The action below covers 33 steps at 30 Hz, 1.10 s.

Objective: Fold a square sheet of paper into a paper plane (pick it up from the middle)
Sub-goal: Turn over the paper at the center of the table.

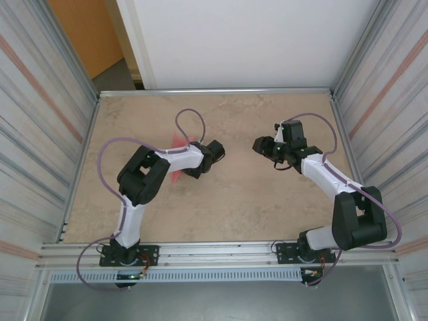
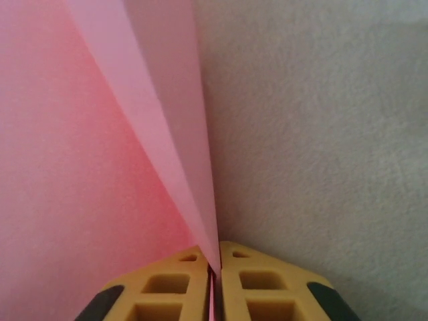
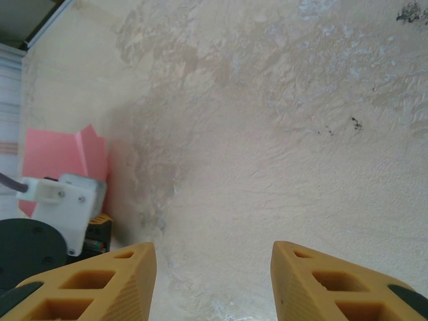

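Your left gripper (image 1: 212, 155), from above, sits left of centre, the square sheet of paper (image 1: 179, 142) showing pink beside its forearm. Its wrist view shows it clamped on the folded sheet; pinch squarely along the crease. The right gripper (image 3: 214, 281) hangs parted and empty, the sheet well to its left.

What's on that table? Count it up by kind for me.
Paper: 1, pink
Arms: 2, left arm and right arm
Total: 3
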### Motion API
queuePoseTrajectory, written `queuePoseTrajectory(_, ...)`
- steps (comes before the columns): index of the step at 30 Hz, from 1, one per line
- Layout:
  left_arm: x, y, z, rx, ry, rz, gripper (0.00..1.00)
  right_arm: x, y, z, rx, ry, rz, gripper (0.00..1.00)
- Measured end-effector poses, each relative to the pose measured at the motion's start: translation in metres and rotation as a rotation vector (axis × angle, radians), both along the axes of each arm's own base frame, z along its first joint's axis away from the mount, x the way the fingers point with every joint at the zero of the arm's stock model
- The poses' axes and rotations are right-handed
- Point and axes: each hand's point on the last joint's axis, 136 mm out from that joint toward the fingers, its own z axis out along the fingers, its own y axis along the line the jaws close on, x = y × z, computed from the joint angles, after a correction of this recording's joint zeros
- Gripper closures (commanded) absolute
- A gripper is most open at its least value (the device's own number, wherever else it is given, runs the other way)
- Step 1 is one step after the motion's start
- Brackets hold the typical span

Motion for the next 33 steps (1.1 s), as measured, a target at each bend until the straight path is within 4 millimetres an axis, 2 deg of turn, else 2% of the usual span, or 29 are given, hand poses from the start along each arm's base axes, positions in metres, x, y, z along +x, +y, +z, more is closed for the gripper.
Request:
queuePoseTrajectory(6,-0.001,-0.004,0.002,0.024,-0.009,-0.009,0.79,0.0,0.0,0.0,0.002,0.0,-0.001,0.52)
queuePoseTrajectory(13,-0.005,-0.017,0.005,-0.051,0.0,-0.002,0.7,0.001,-0.001,-0.001,0.006,0.008,-0.017,0.52)
queuePoseTrajectory(17,-0.01,-0.037,0.011,-0.164,0.021,-0.007,0.65,0.001,-0.001,-0.001,0.011,0.012,-0.024,0.52)
queuePoseTrajectory(22,-0.014,-0.064,0.029,-0.306,0.028,-0.02,0.6,0.002,-0.002,-0.001,0.015,0.017,-0.039,0.51)
queuePoseTrajectory(29,-0.025,-0.094,0.045,-0.443,0.05,-0.043,0.57,0.005,-0.002,0.002,0.024,0.001,-0.048,0.49)
queuePoseTrajectory(33,-0.032,-0.11,0.073,-0.574,0.034,-0.067,0.56,0.007,0.002,0.005,0.028,-0.016,-0.039,0.46)
